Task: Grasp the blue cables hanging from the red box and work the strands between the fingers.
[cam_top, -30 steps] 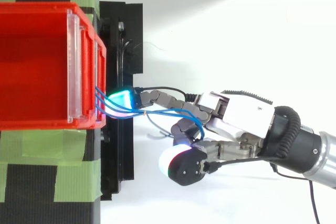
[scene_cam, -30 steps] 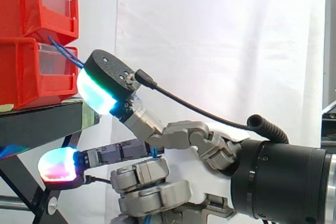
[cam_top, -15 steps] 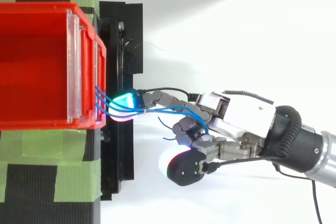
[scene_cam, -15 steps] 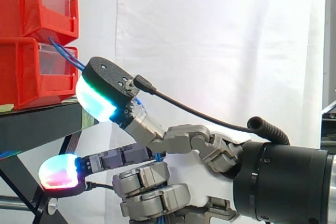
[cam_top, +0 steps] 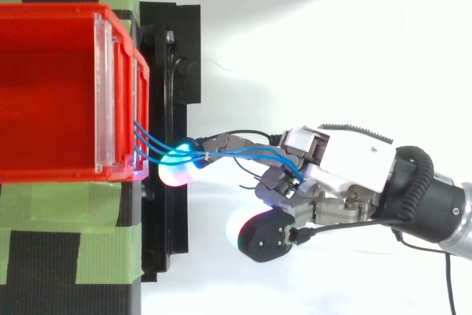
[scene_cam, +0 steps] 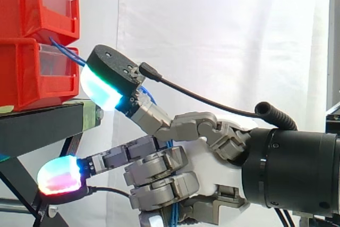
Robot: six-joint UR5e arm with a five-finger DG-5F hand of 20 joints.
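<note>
Several thin blue cables (cam_top: 153,140) come out of the front of the red bin (cam_top: 51,86) and run right into my hand (cam_top: 346,164). From the side, the strands (scene_cam: 64,49) leave the lower red bin (scene_cam: 26,78), pass behind the thumb's cyan-green pad (scene_cam: 98,89) and drop through the curled fingers (scene_cam: 159,166). The hand (scene_cam: 212,168) is shut on the cables. One finger stays stretched toward the stand, its pad (scene_cam: 58,176) glowing cyan and red below the shelf edge.
A second red bin (scene_cam: 37,3) is stacked on the lower one. Both rest on a black stand (scene_cam: 42,126) with green tape strips (cam_top: 110,234). A white curtain (scene_cam: 228,41) hangs behind, and white floor (cam_top: 332,49) lies to the right.
The hand has risen slightly and drawn back from the bin. More fingers have curled over the strands, and the stretched fingertip is still near the bin's front.
</note>
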